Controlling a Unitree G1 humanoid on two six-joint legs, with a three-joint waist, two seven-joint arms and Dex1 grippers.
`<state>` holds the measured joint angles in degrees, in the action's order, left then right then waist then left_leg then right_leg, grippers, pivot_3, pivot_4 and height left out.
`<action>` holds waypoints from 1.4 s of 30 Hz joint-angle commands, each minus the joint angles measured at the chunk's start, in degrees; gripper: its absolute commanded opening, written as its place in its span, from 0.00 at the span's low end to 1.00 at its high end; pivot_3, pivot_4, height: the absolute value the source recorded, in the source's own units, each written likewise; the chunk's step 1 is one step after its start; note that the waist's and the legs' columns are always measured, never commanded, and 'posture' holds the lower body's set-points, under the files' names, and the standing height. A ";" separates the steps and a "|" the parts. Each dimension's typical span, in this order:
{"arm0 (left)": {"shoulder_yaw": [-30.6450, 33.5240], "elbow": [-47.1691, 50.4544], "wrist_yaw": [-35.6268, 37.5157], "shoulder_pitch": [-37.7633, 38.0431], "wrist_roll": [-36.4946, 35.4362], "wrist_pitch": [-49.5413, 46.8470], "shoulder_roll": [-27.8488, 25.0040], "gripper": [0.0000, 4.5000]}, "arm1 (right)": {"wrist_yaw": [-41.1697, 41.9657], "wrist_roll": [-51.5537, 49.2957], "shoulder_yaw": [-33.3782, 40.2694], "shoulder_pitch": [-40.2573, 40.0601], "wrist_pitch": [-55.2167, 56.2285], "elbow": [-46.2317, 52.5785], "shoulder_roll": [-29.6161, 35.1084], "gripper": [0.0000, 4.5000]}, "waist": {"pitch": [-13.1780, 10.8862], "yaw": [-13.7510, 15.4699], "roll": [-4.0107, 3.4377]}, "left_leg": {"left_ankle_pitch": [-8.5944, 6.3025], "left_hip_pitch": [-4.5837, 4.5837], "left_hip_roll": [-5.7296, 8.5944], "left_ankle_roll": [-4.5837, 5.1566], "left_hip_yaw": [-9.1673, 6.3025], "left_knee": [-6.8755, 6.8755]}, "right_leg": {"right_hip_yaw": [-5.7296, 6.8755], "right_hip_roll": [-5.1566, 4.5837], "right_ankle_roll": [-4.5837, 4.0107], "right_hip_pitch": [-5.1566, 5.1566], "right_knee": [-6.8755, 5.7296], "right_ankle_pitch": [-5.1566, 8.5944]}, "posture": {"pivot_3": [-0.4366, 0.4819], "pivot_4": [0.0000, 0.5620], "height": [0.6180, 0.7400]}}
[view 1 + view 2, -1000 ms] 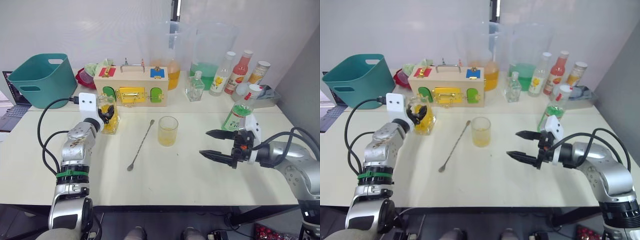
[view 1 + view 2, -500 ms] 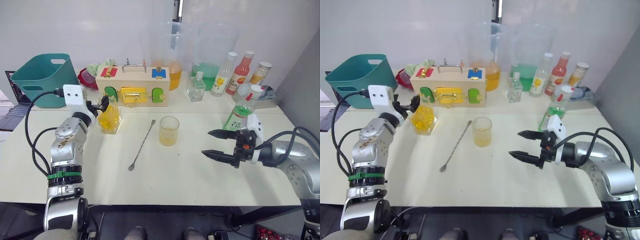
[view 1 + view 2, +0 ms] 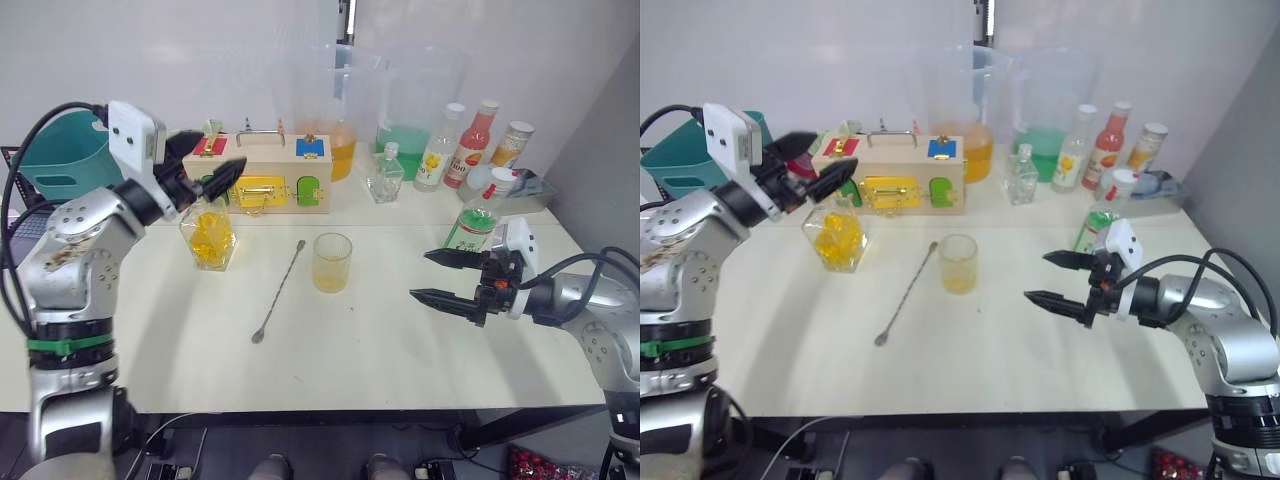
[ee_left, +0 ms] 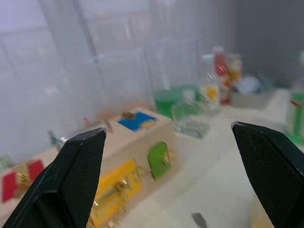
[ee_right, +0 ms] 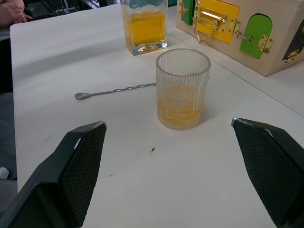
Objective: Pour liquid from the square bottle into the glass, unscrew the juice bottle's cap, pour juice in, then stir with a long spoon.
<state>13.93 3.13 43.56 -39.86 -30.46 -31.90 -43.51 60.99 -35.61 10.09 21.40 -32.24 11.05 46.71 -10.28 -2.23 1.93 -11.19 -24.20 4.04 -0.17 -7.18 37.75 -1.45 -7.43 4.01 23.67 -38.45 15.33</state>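
The square bottle with yellow liquid stands upright on the table, left of the glass. The glass holds a shallow layer of yellow liquid. My left gripper hangs open above the square bottle, holding nothing. The long spoon lies flat between bottle and glass. The juice bottle, its cap on, stands at the right just behind my right gripper. That gripper is open and empty, a little above the table, pointing at the glass.
A wooden latch box sits behind the square bottle, and a teal basin at the far left. Two tall pitchers, a small clear bottle and other bottles line the back. A person's hand rests beside the table.
My left gripper has let go of the square bottle, opened and risen above it. The bottle stays upright on the table. The right gripper has hardly moved.
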 commanded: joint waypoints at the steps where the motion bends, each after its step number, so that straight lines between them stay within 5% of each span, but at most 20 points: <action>1: 4.05 -0.37 8.58 7.32 -1.80 -1.23 -6.92 0.99 | 0.57 -0.23 4.16 -2.96 1.87 0.72 1.64 1.00 | 0.02 -0.23 -0.05 | 0.00 0.00 -0.01 0.00 0.01 -0.03 | 0.00 0.00 0.00 0.01 0.01 0.00 | 0.48 0.27 1.00; 6: 7.94 -6.98 13.83 16.24 -0.90 2.42 -11.18 0.99 | 0.81 0.70 5.90 -6.84 4.37 -0.74 1.49 1.00 | 0.00 -0.09 -0.08 | -0.03 0.08 -0.03 0.04 0.07 -0.11 | -0.09 0.00 -0.01 0.00 0.05 0.01 | 0.48 0.27 1.00; 14: 13.16 -22.85 15.72 27.27 4.27 21.40 -7.67 0.99 | 0.80 4.18 9.63 -14.50 12.74 -9.90 0.23 1.00 | 0.00 1.24 -0.07 | -0.03 0.89 -0.11 0.03 0.43 -0.69 | -0.40 -0.01 -0.01 -0.55 0.50 0.01 | 0.48 0.27 1.00; 25: 12.80 -24.60 17.19 31.29 5.32 31.32 -5.14 0.99 | -5.98 9.07 11.15 -17.99 22.93 -14.88 -5.53 1.00 | 0.01 1.42 -0.08 | -0.05 1.18 -0.47 0.05 1.05 -0.89 | -0.73 0.02 -0.01 -0.52 0.52 0.01 | 0.48 0.27 1.00; 37: 9.65 1.10 18.16 29.88 -10.88 10.73 -2.80 0.99 | -14.73 4.89 14.55 -15.90 19.70 -10.02 -10.20 1.00 | 0.02 1.33 -0.07 | -0.06 1.20 -0.55 0.06 1.07 -0.90 | -0.85 0.06 -0.01 -0.50 0.50 0.00 | 0.48 0.27 1.00; 42: 7.57 10.71 14.37 26.79 -15.88 4.95 -1.16 0.99 | -17.62 3.73 15.27 -8.34 18.09 -11.31 -8.97 1.00 | 0.01 1.02 -0.07 | -0.07 1.24 -0.68 0.07 1.17 -0.90 | -0.91 0.22 -0.02 -0.51 0.55 0.00 | 0.48 0.27 1.00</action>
<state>20.98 10.62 59.04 -12.16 -43.98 -25.67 -44.44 44.28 -30.65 23.49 11.38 -14.20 -1.11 36.46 -10.27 -1.21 1.86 -11.26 -22.94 3.33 -0.10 -5.95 36.85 -2.38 -7.18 3.99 23.15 -37.90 15.32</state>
